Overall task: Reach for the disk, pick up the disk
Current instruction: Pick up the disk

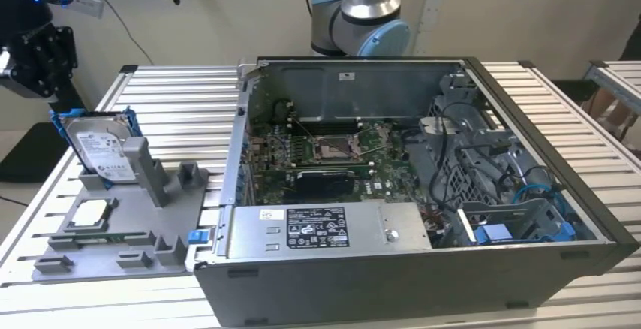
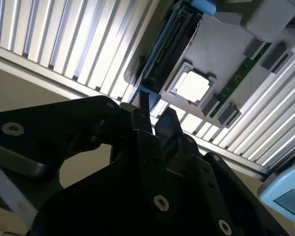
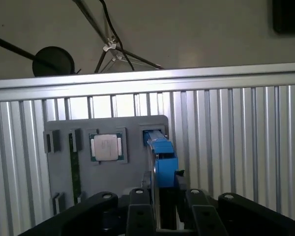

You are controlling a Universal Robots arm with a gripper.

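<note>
One disk (image 1: 98, 147) stands upright in the grey holder (image 1: 100, 260); the gripper (image 2: 154, 114) nearby is spread, holding nothing.

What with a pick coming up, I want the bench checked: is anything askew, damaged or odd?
Nothing stands out. The disk stands on edge in its slot on the grey tray, the chip lies flat in its recess, and the open case shows nothing visibly broken.
</note>
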